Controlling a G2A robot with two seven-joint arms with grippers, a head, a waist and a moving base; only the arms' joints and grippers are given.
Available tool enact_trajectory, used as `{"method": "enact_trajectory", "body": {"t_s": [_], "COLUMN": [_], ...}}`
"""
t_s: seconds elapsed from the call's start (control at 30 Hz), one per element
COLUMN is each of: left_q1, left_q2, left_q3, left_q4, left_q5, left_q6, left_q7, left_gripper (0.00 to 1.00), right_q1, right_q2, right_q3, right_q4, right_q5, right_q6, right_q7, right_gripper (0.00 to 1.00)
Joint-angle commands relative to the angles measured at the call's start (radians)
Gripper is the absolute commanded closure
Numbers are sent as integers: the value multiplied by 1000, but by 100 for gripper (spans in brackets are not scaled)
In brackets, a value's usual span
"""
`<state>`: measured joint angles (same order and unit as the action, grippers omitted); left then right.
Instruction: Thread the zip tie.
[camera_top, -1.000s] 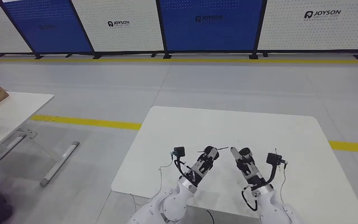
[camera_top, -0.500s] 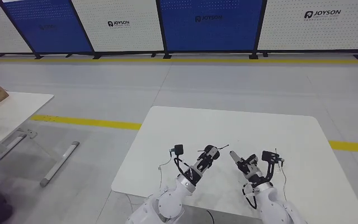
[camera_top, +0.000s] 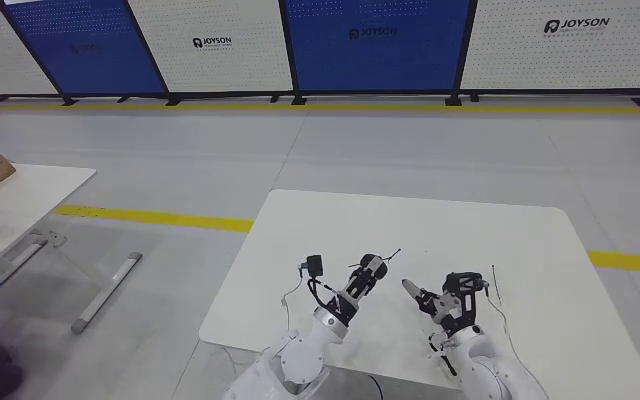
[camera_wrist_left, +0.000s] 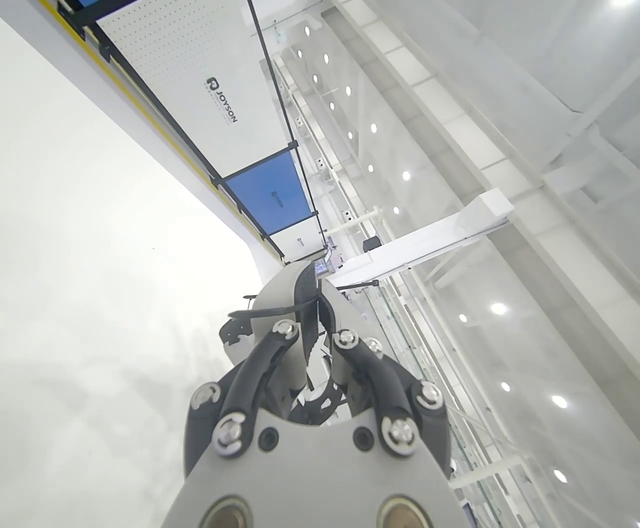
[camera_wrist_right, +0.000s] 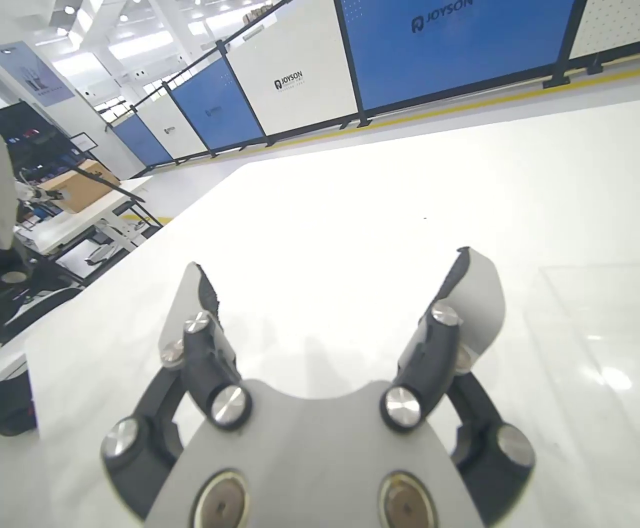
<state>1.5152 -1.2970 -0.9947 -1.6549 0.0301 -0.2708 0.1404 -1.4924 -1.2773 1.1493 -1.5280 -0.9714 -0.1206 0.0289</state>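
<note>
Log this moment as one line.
left gripper: shut on zip tie | right gripper: open, empty, above table

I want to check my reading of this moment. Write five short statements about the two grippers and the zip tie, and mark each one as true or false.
1. The left gripper is shut on the zip tie. True.
2. The right gripper holds the other end of the zip tie. False: its jaws stand wide open with nothing between them.
3. Both grippers are over the white table. True.
4. The zip tie lies loose on the table. False: it is clamped between the left gripper's fingers.
5. The zip tie is black. True.
</note>
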Motion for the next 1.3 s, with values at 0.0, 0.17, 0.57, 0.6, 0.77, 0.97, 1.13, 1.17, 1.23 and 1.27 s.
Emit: {"method": "enact_trajectory", "body": {"t_s": [0.0,0.17,0.57,0.6,0.77,0.97,1.13,1.17,1.23,1.27], "left_q1": [0,-3,-5,-5,-16,-22,-24,-25,-28,-29], "left_q2": [0,-1,-4,-4,-7,-10,-11,-11,-12,-13], "left_q3": [0,8,16,17,26,34,32,32,31,31], "left_q4": [0,1,-17,-16,-10,-7,-1,0,4,6], "left_q5": [0,14,3,2,-4,-12,-20,-23,-31,-34], "left_q6": [-1,28,84,87,108,112,113,114,117,119], "left_q7": [0,-15,-23,-25,-54,-65,-71,-71,-71,-70], "left_gripper": [100,100,100,100,100,100,100,100,100,100], "right_q1": [0,19,23,21,28,27,29,29,30,30], "right_q2": [0,4,6,6,6,6,6,6,6,6], "right_q3": [0,-14,-43,-45,-42,-42,-50,-51,-53,-54], "right_q4": [0,14,-3,-3,-5,-19,-26,-27,-30,-30], "right_q5": [-1,-121,-284,-281,-259,-275,-288,-288,-291,-292], "right_q6": [0,-8,22,15,-35,-35,-53,-55,-60,-61], "right_q7": [0,-2,-29,-27,-30,-35,-23,-21,-20,-21], "right_gripper": [0,0,0,0,0,36,51,52,53,53]}}
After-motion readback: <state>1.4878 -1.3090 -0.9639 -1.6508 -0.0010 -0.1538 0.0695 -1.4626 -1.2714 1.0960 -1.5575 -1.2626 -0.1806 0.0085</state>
